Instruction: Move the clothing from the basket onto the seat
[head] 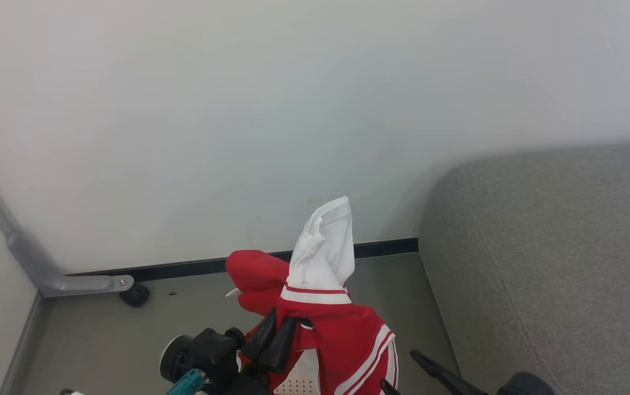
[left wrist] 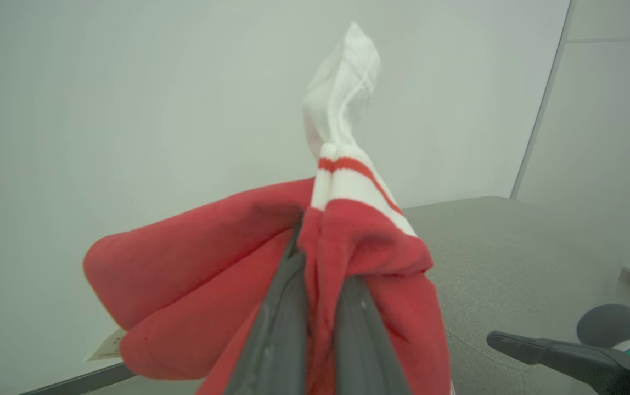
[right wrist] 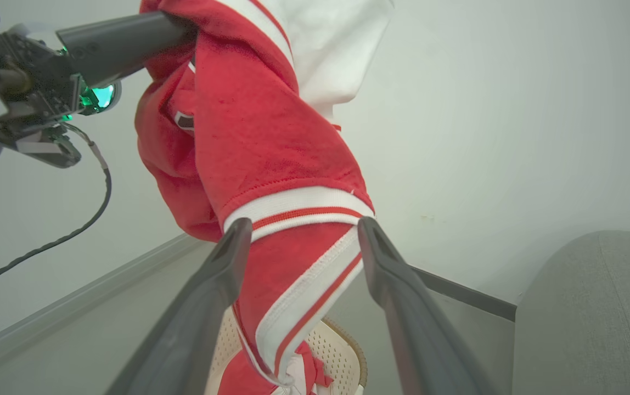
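Clearly the left claw (head: 282, 325) is clenched on a bunch of the red clothing (head: 348, 334), low centre in the head view, above the basket (right wrist: 342, 351). The right claw (right wrist: 304, 225) gapes, holding nothing. The seat (head: 540, 263) fills the right. If that narrow pinch slips, the clothing could drop onto the floor (head: 128, 340) between basket and seat. A pale tag (left wrist: 103, 345) is unreadable.

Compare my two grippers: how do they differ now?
The left gripper is shut on the red clothing; the right gripper is open. The left gripper holds it up; the right gripper holds nothing. Both have long dark fingers.
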